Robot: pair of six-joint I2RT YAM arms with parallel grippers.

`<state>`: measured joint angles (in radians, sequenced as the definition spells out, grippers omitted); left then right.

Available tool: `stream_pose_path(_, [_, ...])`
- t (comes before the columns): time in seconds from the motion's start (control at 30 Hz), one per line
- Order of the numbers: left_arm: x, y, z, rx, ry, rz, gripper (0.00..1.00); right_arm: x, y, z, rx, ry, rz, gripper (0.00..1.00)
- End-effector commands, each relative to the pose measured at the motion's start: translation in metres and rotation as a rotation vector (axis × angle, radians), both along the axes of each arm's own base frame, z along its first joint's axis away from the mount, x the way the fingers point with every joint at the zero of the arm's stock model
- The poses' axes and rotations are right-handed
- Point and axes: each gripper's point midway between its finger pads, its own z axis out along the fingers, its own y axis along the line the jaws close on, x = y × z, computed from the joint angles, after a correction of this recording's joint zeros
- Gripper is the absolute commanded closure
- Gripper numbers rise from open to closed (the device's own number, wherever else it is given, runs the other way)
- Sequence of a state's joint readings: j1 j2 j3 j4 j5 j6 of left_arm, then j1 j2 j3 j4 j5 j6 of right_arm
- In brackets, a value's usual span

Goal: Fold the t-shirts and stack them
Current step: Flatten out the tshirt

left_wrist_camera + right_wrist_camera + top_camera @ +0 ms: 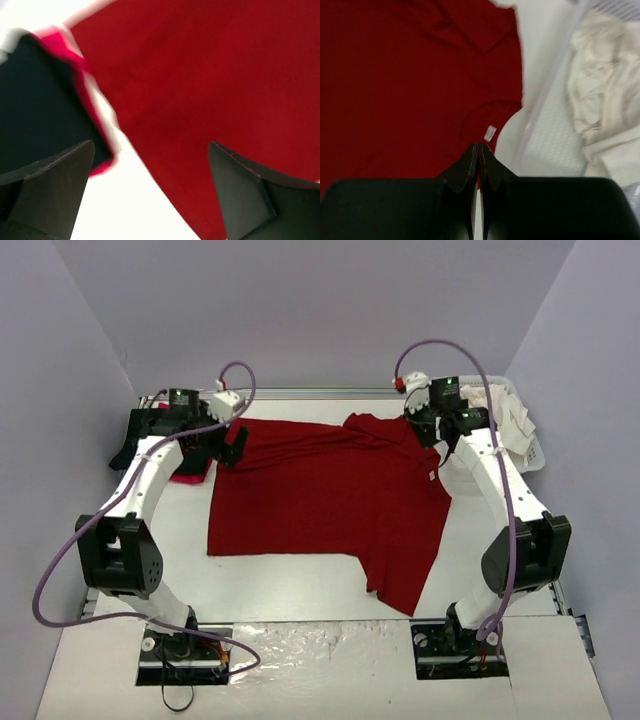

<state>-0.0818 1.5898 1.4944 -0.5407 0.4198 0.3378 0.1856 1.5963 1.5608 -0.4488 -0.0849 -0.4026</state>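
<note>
Jaws left wide, right closed; basket [537,453], perhaps black shirt [40,100], beside t-shirt [320,495].

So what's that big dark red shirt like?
The dark red t-shirt is plain, soft-looking cloth, spread nearly flat on the white table, with wrinkles along its far edge. One short sleeve points toward the near edge, and the other lies bunched at the far edge. Its collar faces right and shows a small white label. The hem lies to the left.
</note>
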Motion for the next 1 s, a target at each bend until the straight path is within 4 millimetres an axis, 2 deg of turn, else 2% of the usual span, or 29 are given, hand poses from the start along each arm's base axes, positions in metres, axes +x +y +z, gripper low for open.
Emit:
stream_pose_path(0.0, [-0.045,-0.016,-0.061,0.010,0.230,-0.162,0.00,-0.052,0.001,-0.072,-0.025,0.303,0.068,1.00])
stream_pose_path(0.07, [-0.063,-0.015,-0.079,0.036,0.304,-0.206,0.11,-0.075,-0.002,-0.096,-0.042,0.387,0.100,1.00])
stream_pose_path(0.13, [-0.074,-0.014,-0.087,0.063,0.329,-0.260,0.17,-0.095,-0.006,-0.109,-0.057,0.452,0.115,0.97])
stream_pose_path(0.17, [-0.087,-0.015,-0.093,0.075,0.367,-0.289,0.18,-0.109,-0.008,-0.118,-0.065,0.494,0.126,0.93])
stream_pose_path(0.23, [-0.099,-0.012,-0.094,0.126,0.363,-0.351,0.18,-0.127,-0.014,-0.127,-0.092,0.554,0.150,0.84])
stream_pose_path(0.27, [-0.112,-0.010,-0.099,0.148,0.393,-0.375,0.18,-0.139,-0.017,-0.135,-0.100,0.590,0.154,0.83])
stream_pose_path(0.33, [-0.123,-0.005,-0.101,0.221,0.390,-0.414,0.18,-0.156,-0.021,-0.143,-0.121,0.651,0.173,0.79])
stream_pose_path(0.37, [-0.132,-0.002,-0.107,0.246,0.408,-0.425,0.18,-0.168,-0.024,-0.151,-0.131,0.691,0.175,0.79])
stream_pose_path(0.5, [-0.145,0.009,-0.130,0.335,0.444,-0.420,0.18,-0.181,-0.028,-0.168,-0.141,0.738,0.182,0.83])
stream_pose_path(0.63, [-0.139,0.010,-0.149,0.324,0.449,-0.350,0.18,-0.180,-0.030,-0.188,-0.132,0.772,0.165,1.00])
stream_pose_path(0.8, [-0.134,0.003,-0.168,0.289,0.506,-0.347,0.20,-0.164,-0.035,-0.205,-0.123,0.794,0.136,1.00])
stream_pose_path(0.93, [-0.115,0.000,-0.173,0.289,0.487,-0.333,0.23,-0.143,-0.037,-0.218,-0.105,0.806,0.115,1.00])
stream_pose_path(0.97, [-0.105,-0.001,-0.173,0.292,0.460,-0.319,0.24,-0.135,-0.036,-0.218,-0.102,0.794,0.115,1.00])
